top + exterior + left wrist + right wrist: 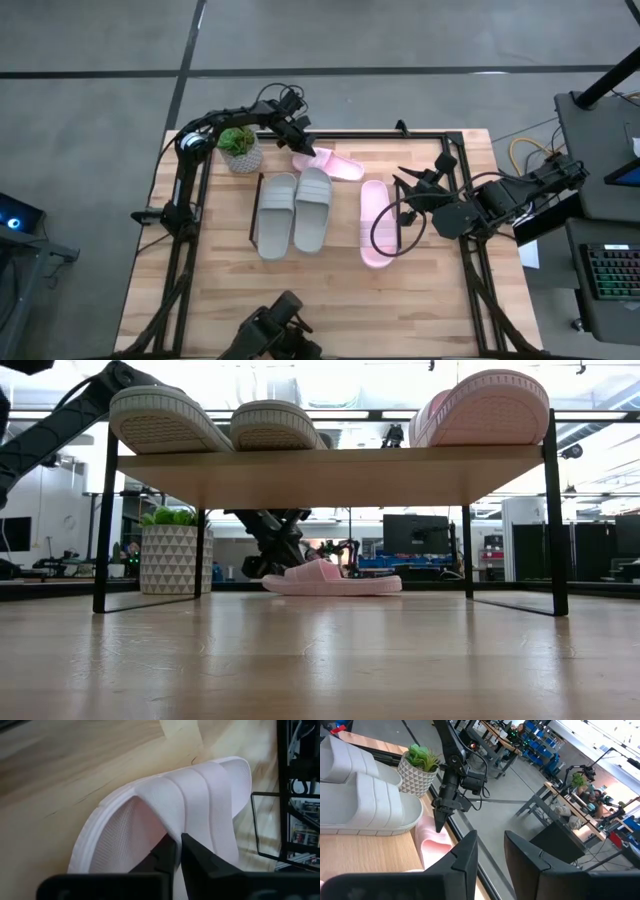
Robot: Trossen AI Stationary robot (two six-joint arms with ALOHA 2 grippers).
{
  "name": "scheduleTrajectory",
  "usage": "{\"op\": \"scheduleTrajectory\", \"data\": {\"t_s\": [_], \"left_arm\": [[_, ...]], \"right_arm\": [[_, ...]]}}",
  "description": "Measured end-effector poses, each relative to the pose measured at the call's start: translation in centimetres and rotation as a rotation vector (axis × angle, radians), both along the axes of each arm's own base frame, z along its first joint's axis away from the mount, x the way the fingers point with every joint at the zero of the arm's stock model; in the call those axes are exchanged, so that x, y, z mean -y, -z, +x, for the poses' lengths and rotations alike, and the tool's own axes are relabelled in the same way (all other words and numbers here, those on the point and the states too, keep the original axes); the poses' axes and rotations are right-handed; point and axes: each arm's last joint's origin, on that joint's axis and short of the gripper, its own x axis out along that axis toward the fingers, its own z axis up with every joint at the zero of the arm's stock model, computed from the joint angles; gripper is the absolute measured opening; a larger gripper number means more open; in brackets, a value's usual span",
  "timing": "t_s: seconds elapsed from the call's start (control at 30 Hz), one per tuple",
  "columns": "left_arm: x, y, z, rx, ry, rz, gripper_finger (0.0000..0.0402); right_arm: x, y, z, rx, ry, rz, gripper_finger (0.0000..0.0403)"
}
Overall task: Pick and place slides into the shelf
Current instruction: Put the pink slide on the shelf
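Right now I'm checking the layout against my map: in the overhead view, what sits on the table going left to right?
Small green potted plant in a patterned white pot → first grey foam slide → second grey foam slide → pale pink foam slide on the shelf's right end → right claw.

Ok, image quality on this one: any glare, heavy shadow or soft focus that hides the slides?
Low view: bright backlight from the room leaves the low black-rod shelf with a wooden board dark underneath, yet the pale pink strapped slide on the table reads clearly. Left wrist view: that slide looks washed almost white, and the left claw is dark. High view: even light.
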Motion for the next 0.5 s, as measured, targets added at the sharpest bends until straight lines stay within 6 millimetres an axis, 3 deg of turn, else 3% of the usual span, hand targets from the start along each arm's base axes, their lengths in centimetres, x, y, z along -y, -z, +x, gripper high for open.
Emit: {"op": "scheduleTrajectory", "data": {"t_s": [0.2,0.5], "left_arm": [[0.0,-0.2,0.0,0.017,0.022,0.015,0.0001],[0.3,-2.6,-0.2,0.101,0.068,0.054,0.0001]], "right_arm": [[0.0,0.0,0.0,-0.005,-0.001,-0.005,0.0088],[0.0,0.0,0.0,-0.009,-0.003,-0.009,0.0077]]}}
